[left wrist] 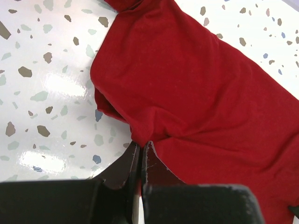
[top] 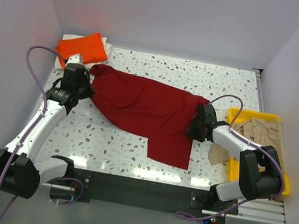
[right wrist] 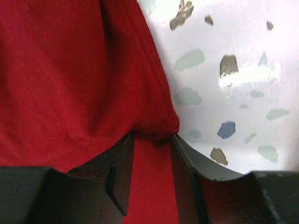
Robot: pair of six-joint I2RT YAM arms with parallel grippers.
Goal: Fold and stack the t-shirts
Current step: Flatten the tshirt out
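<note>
Top external view: I find the dark red t-shirt (top: pixel 144 108) spread unfolded across the middle of the speckled table (top: pixel 201 77). The left gripper (left wrist: pixel 141 147) is clenched on the shirt's left end, with cloth bunched at the fingertips. The right gripper (right wrist: pixel 152 137) sits at the shirt's right edge, jaws apart with red cloth in the gap. I cannot confirm a hold. A folded orange t-shirt (top: pixel 82 48) lies upper left on a whitish t-shirt (top: pixel 107 48). The beige-tan t-shirt (top: pixel 260 133) lies in the yellow tray (top: pixel 252 114) at right.

The dark red t-shirt (top: pixel 144 108) is soft matt cloth; the speckled table (top: pixel 212 79) shines glossy.
</note>
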